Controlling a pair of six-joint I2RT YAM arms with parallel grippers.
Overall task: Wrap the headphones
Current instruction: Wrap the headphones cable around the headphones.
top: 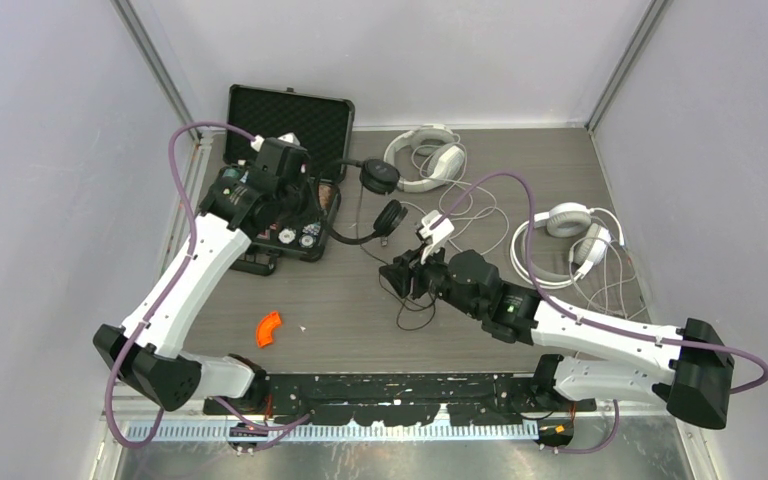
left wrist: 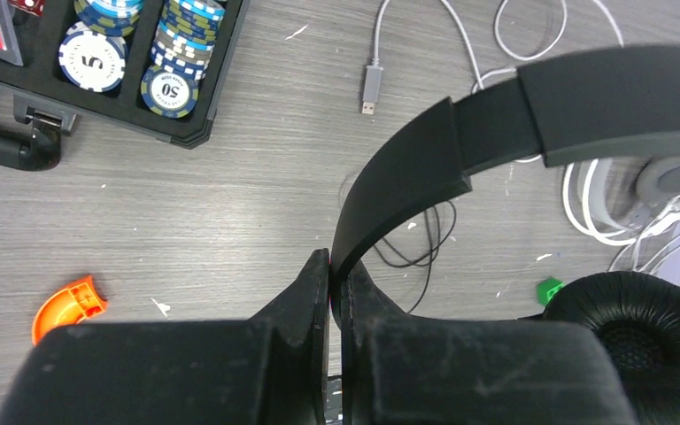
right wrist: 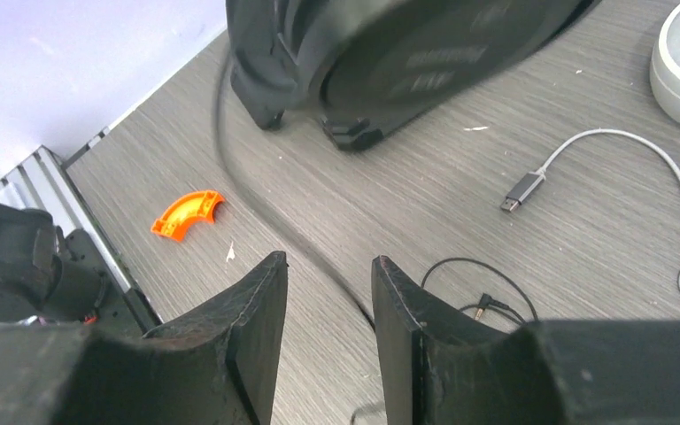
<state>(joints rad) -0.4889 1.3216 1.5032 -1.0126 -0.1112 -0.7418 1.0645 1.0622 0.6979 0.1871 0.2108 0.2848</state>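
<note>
Left wrist view first: the slim headband of the black headphones (left wrist: 425,150) is being pinched by the left end effector (left wrist: 331,266), jaws closed tight on it, with one ear cup (left wrist: 637,341) hanging just beside the fingers. From the top external view, the pair is being held beside the open case (top: 290,115), toward the back left of the table (top: 360,320).

Over on the right wrist view, the right end effector (right wrist: 329,266) is being kept partly open, a narrow gap showing between the jaws. The black cord (right wrist: 257,199) is being run through or under that gap; whether it is being touched cannot be told. Nothing is being gripped there.

No turn of cord is being shown around the headband or cups, and loose loops with the jack plug (right wrist: 489,306) are lying on the table. So the wrapping is judged to be only just getting started on this first pair. The far white headset (top: 425,155) and the right-hand white headset (top: 580,235) are being left untouched, pale cords spread in tangles, both yet to be wrapped.
</note>
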